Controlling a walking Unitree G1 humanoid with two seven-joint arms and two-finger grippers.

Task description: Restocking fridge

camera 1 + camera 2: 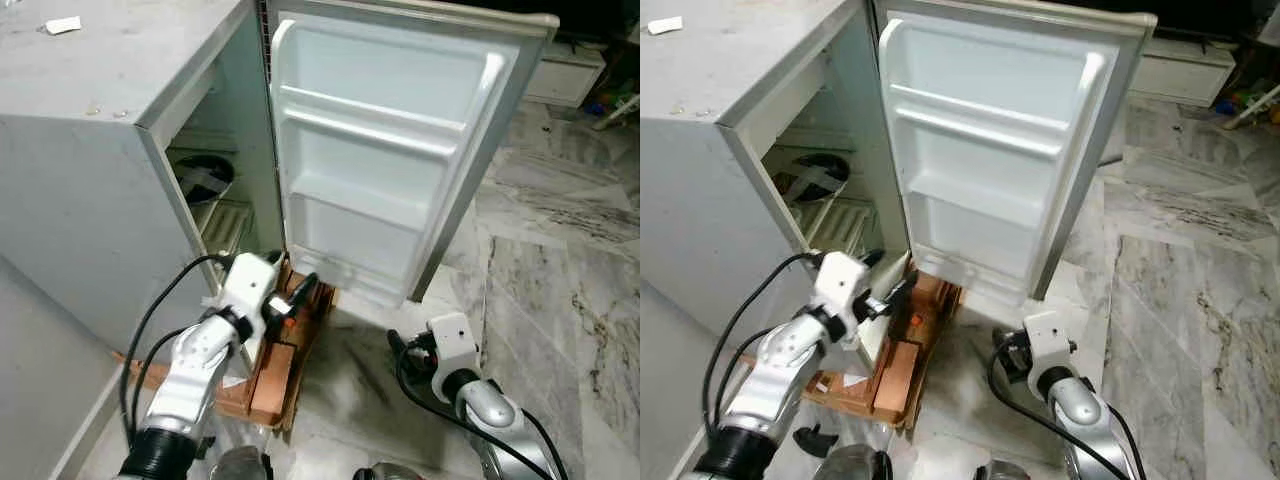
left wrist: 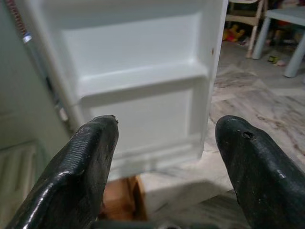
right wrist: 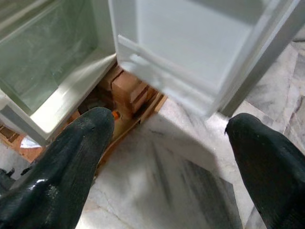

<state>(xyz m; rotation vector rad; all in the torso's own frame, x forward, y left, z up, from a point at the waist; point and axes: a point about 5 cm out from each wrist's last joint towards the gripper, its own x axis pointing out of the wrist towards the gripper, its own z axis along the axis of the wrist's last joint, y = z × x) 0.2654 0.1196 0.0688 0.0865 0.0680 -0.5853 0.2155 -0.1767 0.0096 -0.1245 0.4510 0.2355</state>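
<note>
Fridge (image 1: pixel 90 180) standing at left, its door (image 1: pixel 390 150) swung wide, door shelves bare.

Risk, as a judgement: the left end effector (image 1: pixel 300 296) is hovering low near the door's bottom edge and the wooden blocks (image 1: pixel 275 375) under the cabinet; a careless reach could be knocking either one.

Both are holding nothing and touching nothing. Left end effector's fingers are spread wide; right end effector (image 3: pixel 167 162), over the marble floor (image 1: pixel 560 250), is likewise spread.
</note>
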